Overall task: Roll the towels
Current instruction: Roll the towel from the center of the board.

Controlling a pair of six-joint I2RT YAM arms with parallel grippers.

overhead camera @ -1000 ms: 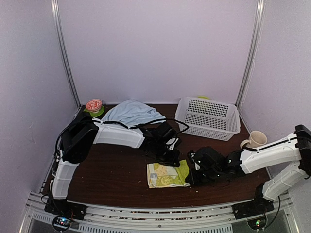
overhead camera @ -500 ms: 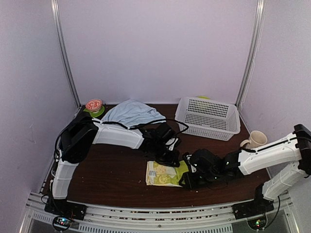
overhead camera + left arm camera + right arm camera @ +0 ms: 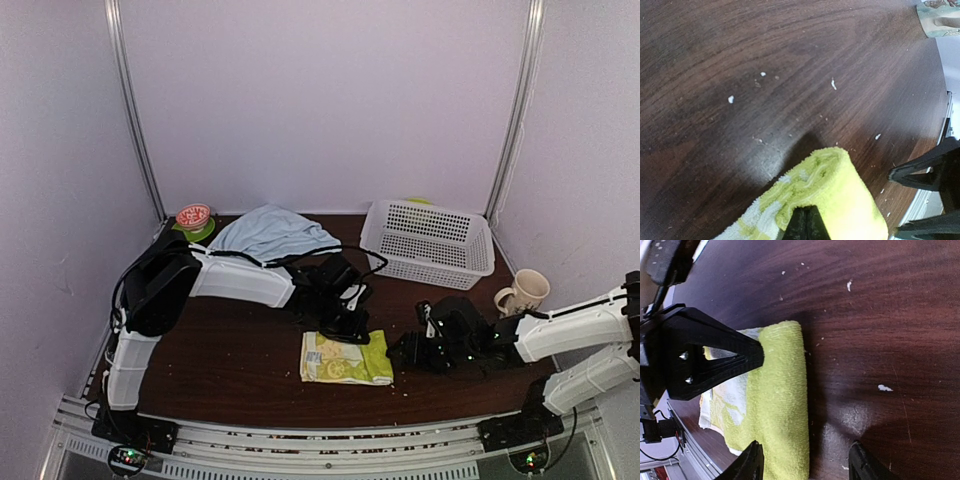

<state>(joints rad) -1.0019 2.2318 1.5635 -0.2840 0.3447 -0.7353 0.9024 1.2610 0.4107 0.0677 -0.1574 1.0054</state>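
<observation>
The lime-green towel with white figures lies flat near the table's front, its right edge turned over into a thick fold. My left gripper is shut, its tip pressed into the far end of that fold. I cannot tell whether it pinches any cloth. My right gripper stands open just right of the towel. In the right wrist view the right gripper holds nothing, with one fingertip over the fold and the other over bare wood. The pale-blue towel lies crumpled at the back left.
A white perforated basket stands at the back right. A cream mug sits by the right edge. A red-topped round thing is in the back left corner. White crumbs dot the dark wooden table.
My right gripper has opened and drawn back to the right, off the green towel. The towel's right edge now lies folded over. The left gripper has stayed put.
</observation>
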